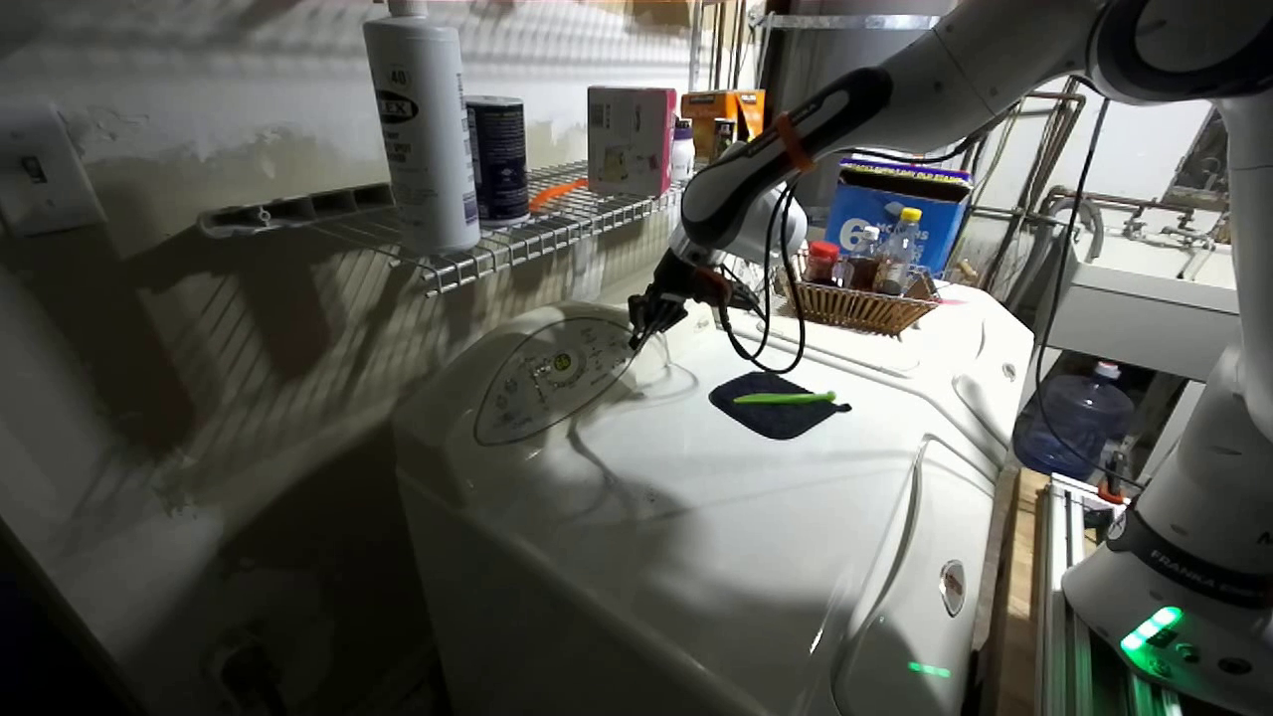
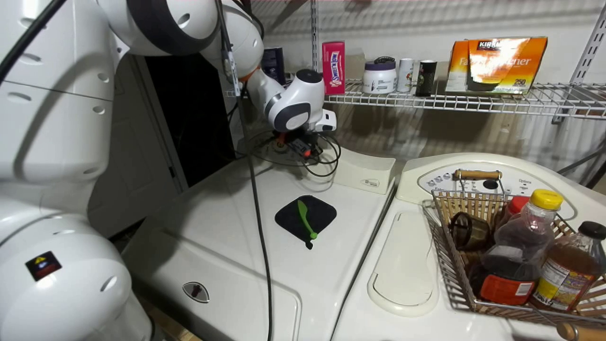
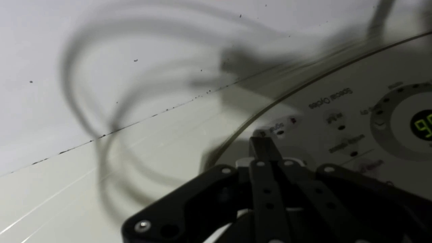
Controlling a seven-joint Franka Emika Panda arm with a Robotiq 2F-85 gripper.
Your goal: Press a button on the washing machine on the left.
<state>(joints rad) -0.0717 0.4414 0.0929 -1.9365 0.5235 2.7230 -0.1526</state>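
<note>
The washing machine (image 1: 736, 537) is the large glossy white top-loader; it also shows in an exterior view (image 2: 213, 227). Its oval grey-outlined control panel (image 1: 537, 393) slopes up at the back. My gripper (image 1: 636, 343) is over the panel's end nearer the other appliance. In the wrist view, the gripper (image 3: 260, 139) has its fingers together with nothing between them. The fingertips overlap one end of the Signal button (image 3: 281, 126); whether they touch it I cannot tell. A lit green display (image 3: 423, 125) sits to the right. In an exterior view the wrist and cables largely hide the fingers.
A dark pot holder (image 2: 284, 220) with a green utensil (image 2: 303, 213) lies on the lid. A second white appliance (image 2: 402, 265) stands alongside, carrying a wicker basket (image 2: 450, 246) of bottles. A wire shelf (image 1: 557, 224) with bottles and boxes hangs above the panel, close to the arm.
</note>
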